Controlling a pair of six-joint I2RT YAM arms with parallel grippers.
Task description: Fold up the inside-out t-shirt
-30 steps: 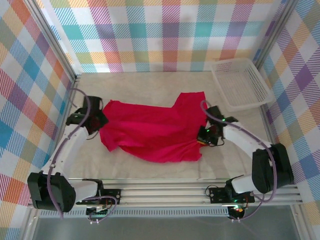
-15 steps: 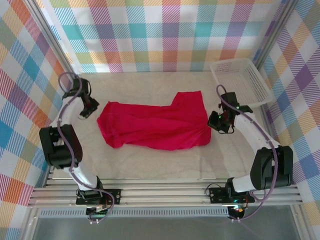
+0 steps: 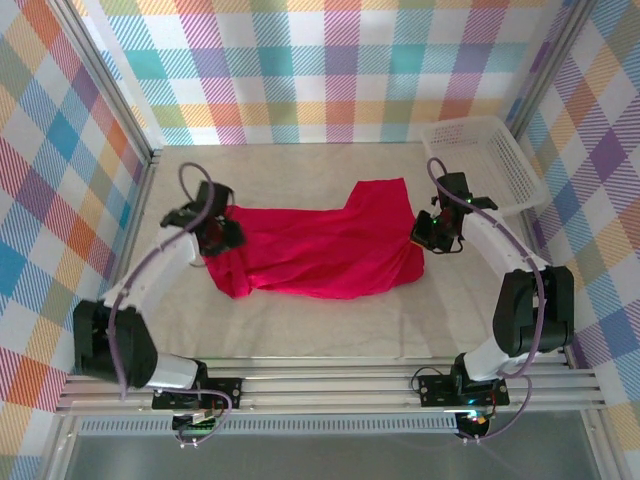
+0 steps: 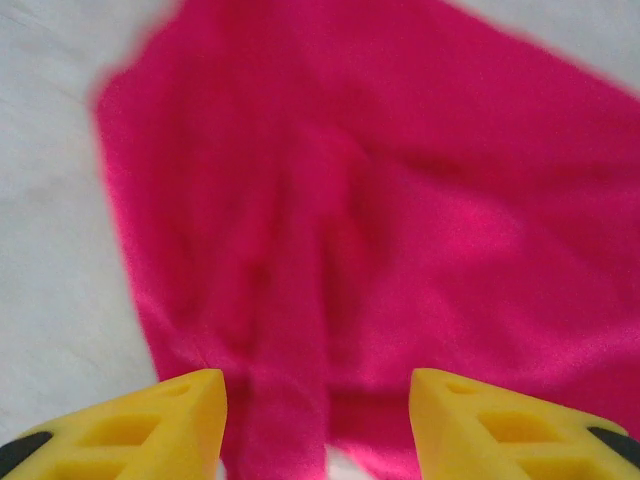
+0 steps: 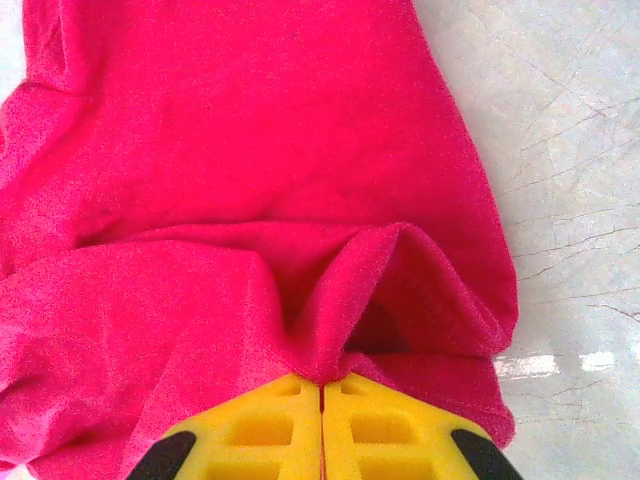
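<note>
Fabric first: your inside-out t-shirt (image 3: 320,250) is a plain crimson red, soft and matte. It lies as a long, wrinkled band across the middle of the table (image 3: 300,325), running from 9 o'clock to 3 o'clock in the overhead view. One flap rises toward 12 o'clock just right of its centre, and the 9 o'clock end bunches into a rounded lump sagging toward 7 o'clock.

Your left gripper (image 3: 222,237) sits over that 9 o'clock end. In its wrist view the yellow fingers (image 4: 160,425) stand well apart and grip nothing, and the shirt lies blurred just beyond them.

Your right gripper (image 3: 428,232) is at the 3 o'clock edge. Its wrist view shows the jaws pressed together on a raised pleat of the cloth, and the fabric humps into two soft folds around the pinch.

A white mesh basket (image 3: 485,165) rests at the table's 1 o'clock corner, apart from the shirt.
</note>
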